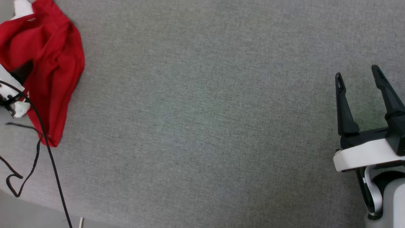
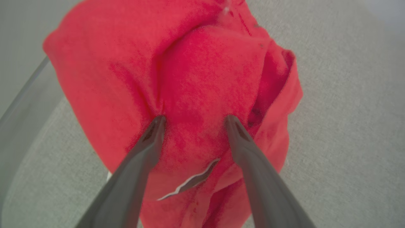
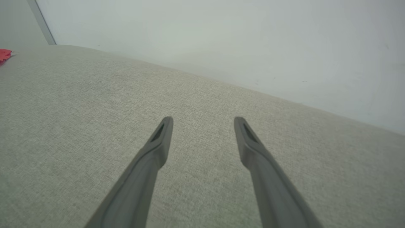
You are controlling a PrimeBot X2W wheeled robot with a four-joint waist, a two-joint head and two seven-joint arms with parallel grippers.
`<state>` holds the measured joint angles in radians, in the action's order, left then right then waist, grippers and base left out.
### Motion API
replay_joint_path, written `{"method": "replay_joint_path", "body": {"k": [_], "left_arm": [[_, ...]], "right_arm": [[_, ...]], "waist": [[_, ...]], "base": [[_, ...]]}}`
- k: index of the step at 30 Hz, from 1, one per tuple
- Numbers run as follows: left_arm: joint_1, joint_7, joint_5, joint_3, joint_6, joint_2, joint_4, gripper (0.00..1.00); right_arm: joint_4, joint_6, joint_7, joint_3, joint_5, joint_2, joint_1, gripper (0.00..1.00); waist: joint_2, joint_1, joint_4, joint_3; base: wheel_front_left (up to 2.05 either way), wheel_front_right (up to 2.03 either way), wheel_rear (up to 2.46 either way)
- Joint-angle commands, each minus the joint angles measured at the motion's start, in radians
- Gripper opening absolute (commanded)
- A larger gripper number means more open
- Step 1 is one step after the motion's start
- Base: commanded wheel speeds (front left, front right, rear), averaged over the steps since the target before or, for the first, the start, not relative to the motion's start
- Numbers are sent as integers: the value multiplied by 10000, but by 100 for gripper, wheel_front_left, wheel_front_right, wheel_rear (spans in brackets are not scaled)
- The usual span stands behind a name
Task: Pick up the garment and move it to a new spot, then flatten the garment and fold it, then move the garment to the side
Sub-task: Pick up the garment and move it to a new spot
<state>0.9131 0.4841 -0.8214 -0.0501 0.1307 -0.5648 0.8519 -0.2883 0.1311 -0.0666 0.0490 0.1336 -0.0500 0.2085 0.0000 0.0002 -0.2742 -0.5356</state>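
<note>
Where the grey upholstered surface point(image 1: 202, 126) reaches its far left corner in the head view, the red jersey shirt point(image 1: 53, 63) lies in a crumpled heap, a white sleeve point(image 1: 22, 8) poking out at the heap's top. The left gripper point(image 2: 193, 118) is down on that heap at the same corner. In the left wrist view its two dark fingers point(image 2: 148, 148) stand spread apart, both tips in plain view against the red cloth, a rounded bulge of fabric between them. The jaws are released, not clamped on the shirt. Just below the bulge, a narrow dark strip edged in white point(image 2: 193, 180) shows among the folds. A black cable point(image 1: 47, 148) trails from that arm and loops over the surface's near left edge.

Over the right side of the surface hangs the right gripper point(image 1: 357, 72), well apart from the shirt, its fingers parted and nothing between them. In the right wrist view it point(image 3: 204, 120) points across bare grey weave toward a pale wall point(image 3: 221, 38) behind the surface's far edge, and a scrap of the red shirt point(image 3: 4, 54) shows at the surface's distant left end.
</note>
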Motion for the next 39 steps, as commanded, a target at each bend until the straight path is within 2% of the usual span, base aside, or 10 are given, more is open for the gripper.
{"method": "replay_joint_path", "body": {"k": [1, 5, 9, 10, 11, 12, 17, 24, 34, 39], "left_arm": [[145, 272, -130, 24, -2, -16, 282, 100], [263, 972, -590, 130, -2, 124, 1382, 100], [115, 1464, -807, -91, -2, 334, 1874, 99], [110, 1496, -847, -131, -2, 357, 1915, 55], [92, 1520, -887, -214, -2, 378, 1881, 31], [71, 1455, -951, -258, -2, 384, 1830, 0], [75, 427, -885, -476, 0, 214, 1595, 0], [189, -2266, -390, -884, -2, -198, 1119, 0], [-187, -6065, 329, -1925, -2, -207, 360, 0], [-509, -7199, 597, -2275, -2, 34, 158, 0]], "right_arm": [[18, -7, 44, -7, 74, -5, 203, 100], [71, -7, 66, -47, 98, -6, 329, 100], [90, -7, 76, -15, 114, -6, 424, 100], [88, -7, 74, 6, 103, -6, 417, 100], [94, -7, 67, 12, 100, -6, 406, 100], [101, -7, 64, 24, 98, -5, 407, 100], [200, -7, 147, 41, -17, -6, 390, 100], [527, -7, 367, 155, -352, -5, -18, 100], [1140, -7, 763, 374, -959, -3, -714, 100], [1428, -7, 935, 512, -1287, -2, -1167, 100]], "waist": [[0, -2, 130, -205], [0, -2, 235, -401], [0, -2, 300, -458], [0, -2, 307, -462], [0, -2, 315, -460], [0, -2, 321, -452], [0, -2, 330, -155], [0, -2, 251, 840], [0, -2, 197, 2568], [0, -2, 283, 3398]], "base": [[0, 0, 0], [0, 0, 0], [0, 0, 0], [0, 0, 0], [0, 0, 0], [0, 0, 0], [0, 0, 0], [0, 0, 0], [0, 0, 0], [0, 0, 0]]}}
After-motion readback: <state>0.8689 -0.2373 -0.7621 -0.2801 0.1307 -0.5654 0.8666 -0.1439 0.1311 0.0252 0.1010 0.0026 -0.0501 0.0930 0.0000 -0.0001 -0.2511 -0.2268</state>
